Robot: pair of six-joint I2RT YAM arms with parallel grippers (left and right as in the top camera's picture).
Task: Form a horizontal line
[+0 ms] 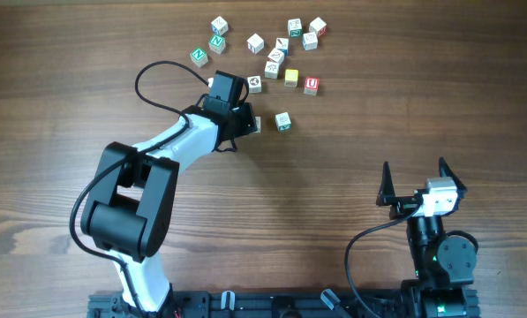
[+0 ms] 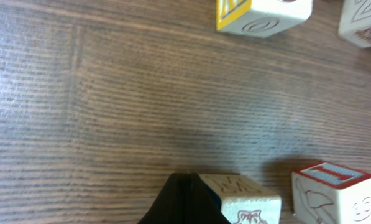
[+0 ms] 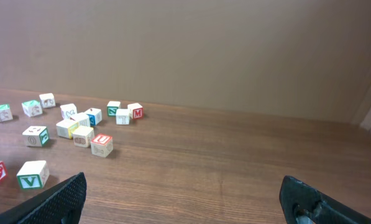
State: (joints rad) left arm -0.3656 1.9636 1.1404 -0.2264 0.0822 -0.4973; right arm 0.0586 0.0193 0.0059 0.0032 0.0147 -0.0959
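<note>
Wooden cube (image 1: 256, 124) touching left gripper (image 1: 246, 118) tip; not clenched. Just left of green-marked cube (image 1: 283, 121).

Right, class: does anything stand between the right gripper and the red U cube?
Nothing visible does. Only bare table lies between the open right gripper and the red U cube; the yellow cube sits just past it, off that path.

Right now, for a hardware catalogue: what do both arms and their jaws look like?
The left arm has white links, black joint housings and a looping black cable. The right arm is black with a white wrist block, pointed black jaws and a black cable.
</note>
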